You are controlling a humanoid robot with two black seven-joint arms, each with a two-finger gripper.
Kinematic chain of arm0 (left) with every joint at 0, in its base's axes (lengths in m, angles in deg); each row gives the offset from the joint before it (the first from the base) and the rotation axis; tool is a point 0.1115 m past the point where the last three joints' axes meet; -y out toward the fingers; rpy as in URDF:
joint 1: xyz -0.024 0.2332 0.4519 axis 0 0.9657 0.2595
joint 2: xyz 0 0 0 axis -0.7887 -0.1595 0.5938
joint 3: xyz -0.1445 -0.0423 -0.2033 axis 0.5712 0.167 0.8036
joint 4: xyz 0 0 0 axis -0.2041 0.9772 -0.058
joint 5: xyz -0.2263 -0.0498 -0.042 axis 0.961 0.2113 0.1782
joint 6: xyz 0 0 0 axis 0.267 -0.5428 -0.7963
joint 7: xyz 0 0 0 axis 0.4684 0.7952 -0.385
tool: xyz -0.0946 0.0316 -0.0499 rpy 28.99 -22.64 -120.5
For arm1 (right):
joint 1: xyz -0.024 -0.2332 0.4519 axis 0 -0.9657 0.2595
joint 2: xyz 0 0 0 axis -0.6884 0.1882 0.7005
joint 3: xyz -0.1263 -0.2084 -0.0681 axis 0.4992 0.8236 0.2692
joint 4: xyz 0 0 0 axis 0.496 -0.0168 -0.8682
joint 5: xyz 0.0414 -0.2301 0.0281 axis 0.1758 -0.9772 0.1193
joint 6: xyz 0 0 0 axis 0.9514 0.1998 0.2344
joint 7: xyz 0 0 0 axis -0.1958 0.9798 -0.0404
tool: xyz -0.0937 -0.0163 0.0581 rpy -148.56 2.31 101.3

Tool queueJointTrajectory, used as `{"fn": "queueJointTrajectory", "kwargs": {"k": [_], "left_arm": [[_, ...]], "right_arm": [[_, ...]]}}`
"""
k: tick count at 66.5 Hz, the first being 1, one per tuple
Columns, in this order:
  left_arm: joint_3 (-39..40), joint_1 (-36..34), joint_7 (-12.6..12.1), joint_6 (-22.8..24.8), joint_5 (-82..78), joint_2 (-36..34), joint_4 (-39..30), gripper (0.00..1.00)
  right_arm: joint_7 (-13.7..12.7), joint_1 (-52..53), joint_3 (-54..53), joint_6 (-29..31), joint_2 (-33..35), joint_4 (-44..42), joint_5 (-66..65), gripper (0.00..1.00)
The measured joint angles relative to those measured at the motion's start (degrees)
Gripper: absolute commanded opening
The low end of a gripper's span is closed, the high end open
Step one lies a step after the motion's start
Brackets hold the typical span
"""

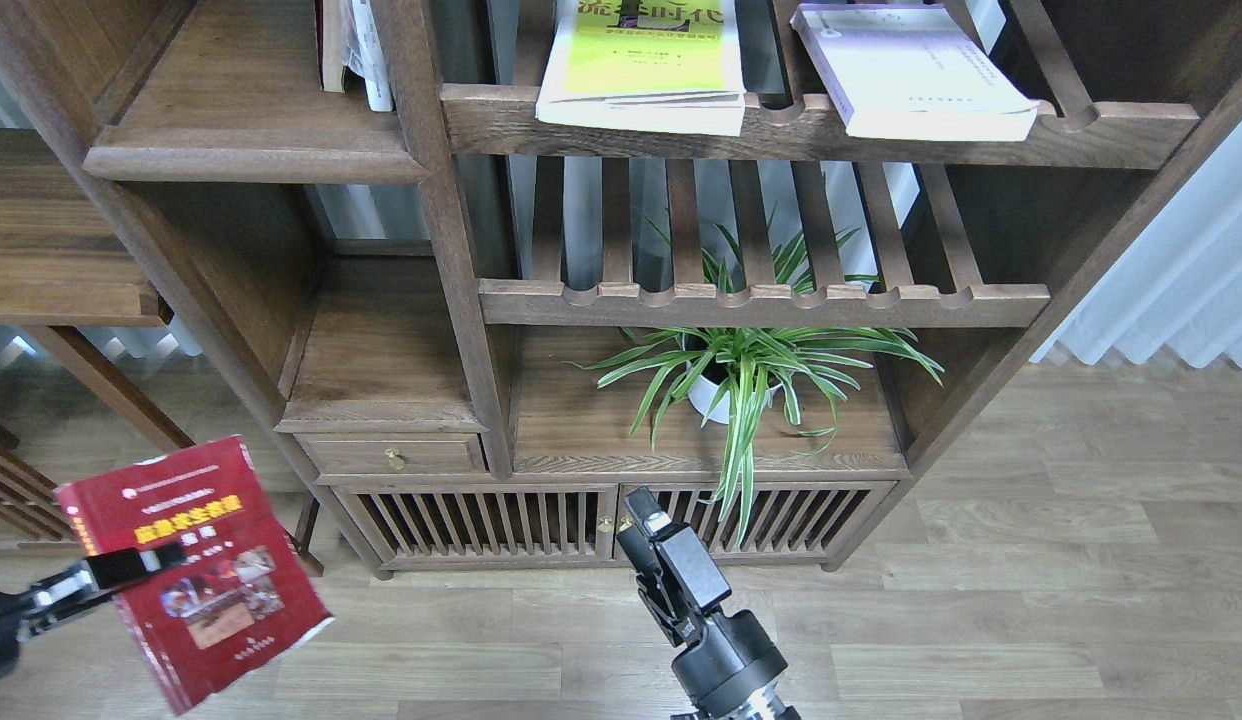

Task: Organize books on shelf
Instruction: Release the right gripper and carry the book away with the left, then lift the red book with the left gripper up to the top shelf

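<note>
Holding the red book (196,575) by its left edge, the left gripper (131,568) has its fingers clamped on the cover. One finger lies flat across the front, just under the yellow title. The book is tilted, with its top corner leaning to the left. It hangs in the air, low and far to the left of the plant (751,375), in front of the wood floor (1031,600).

The right gripper (643,528) points forward, just below the plant and in front of the little slatted doors (601,525). It holds nothing. It looks dark and is seen end-on, so I cannot tell if its fingers are apart or together.

The plant has long green and white leaves and sits in a white pot (716,395) on a low board of the big brown bookcase (451,260).

Above the plant are two slatted racks. The yellow-green book (646,65) lies flat on the top rack, straight up from the plant. The pale lavender-white book (916,75) lies flat on the same rack, up and to the right of the plant. The two books are apart.

The shelf (241,110) is a flat, solid brown board, high up and to the left of the plant. A few books (356,50) stand upright at its back right corner, next to the post. The rest of the board is bare wood.

A small drawer (391,455) with a gold knob sits to the left of the plant, lower down.
</note>
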Motion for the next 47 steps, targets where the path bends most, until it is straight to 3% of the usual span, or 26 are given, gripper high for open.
{"fn": "queueJointTrajectory", "kwargs": {"k": [9,28,47], "left_arm": [[4.7,0.2,2.9,0.0,0.1,-2.5,0.2,0.05],[18.3,0.2,3.2,0.0,0.1,-4.3,-0.4,0.04],[25.4,0.3,2.3,0.0,-0.2,-11.2,-2.2,0.04]], "right_arm": [[-0.1,0.0,0.0,0.0,0.0,0.0,-0.1,0.99],[-0.1,0.0,0.0,0.0,0.0,-0.1,-0.1,0.99],[-0.1,0.1,-0.1,0.0,0.0,-0.5,-0.1,0.99]]}}
